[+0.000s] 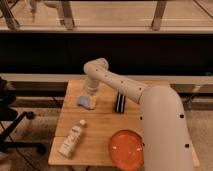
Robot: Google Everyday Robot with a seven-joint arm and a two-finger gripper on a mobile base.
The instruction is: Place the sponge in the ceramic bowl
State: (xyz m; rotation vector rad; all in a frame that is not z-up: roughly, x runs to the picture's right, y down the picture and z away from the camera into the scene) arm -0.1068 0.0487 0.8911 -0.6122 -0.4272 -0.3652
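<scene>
Light-blue soft sponge [86,102]: on tabletop [102,131], outside orange-red ceramic bowl [126,149] at five o'clock. Pincer [90,94] above sponge, spread apart; transfer remains.

The surface [102,131] is pale, matt wood. The sponge [86,102] looks soft and matt, the ceramic bowl [126,149] glossy inside. The arm [160,117] has a smooth cream plastic shell down to the gripper [90,94] just over the sponge. The bottle [71,140] looks like white plastic.

Office-like indoor workspace: small wooden table [102,131], black swivel chair [9,98] alongside, metal-framed glazed partition [110,14] behind
</scene>
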